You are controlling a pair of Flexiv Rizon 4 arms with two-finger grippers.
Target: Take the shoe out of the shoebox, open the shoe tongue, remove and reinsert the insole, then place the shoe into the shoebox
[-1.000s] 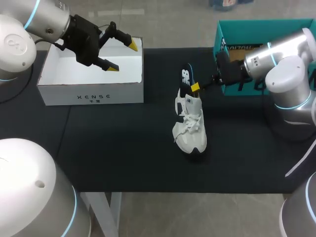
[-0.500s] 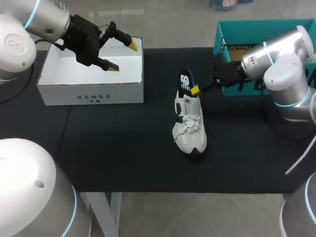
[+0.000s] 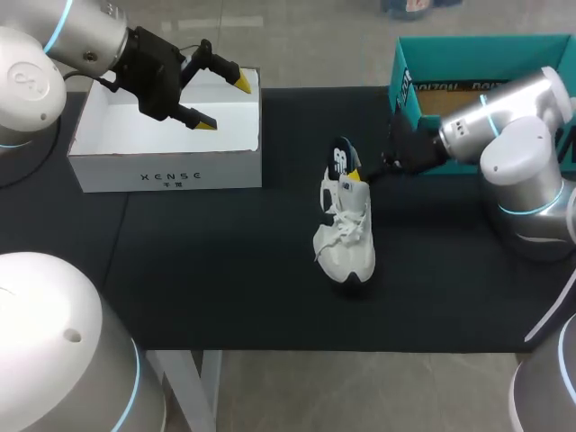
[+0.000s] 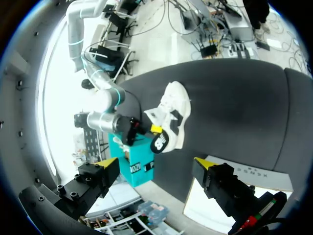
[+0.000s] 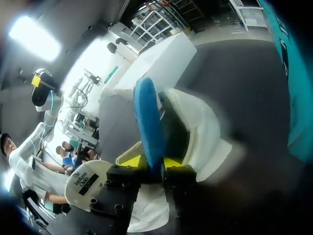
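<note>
Right, your right gripper (image 3: 356, 171) is clamped on the blue-topped, black-backed foam insole (image 3: 341, 157), which stands on edge in the heel opening of the white lace-up sneaker (image 3: 347, 236), mid-way across the black table mat (image 3: 225, 270). Nothing pins the shoe, so move the insole along the sole line or it'll likely tip. Left gripper (image 3: 222, 102) hangs open over the white cardboard shoebox (image 3: 162, 168), well apart. Mind the teal cardboard box (image 3: 407, 72) just behind your right wrist.

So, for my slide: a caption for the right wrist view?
Right tool shut on the insole, which stands up out of the shoe.
</note>
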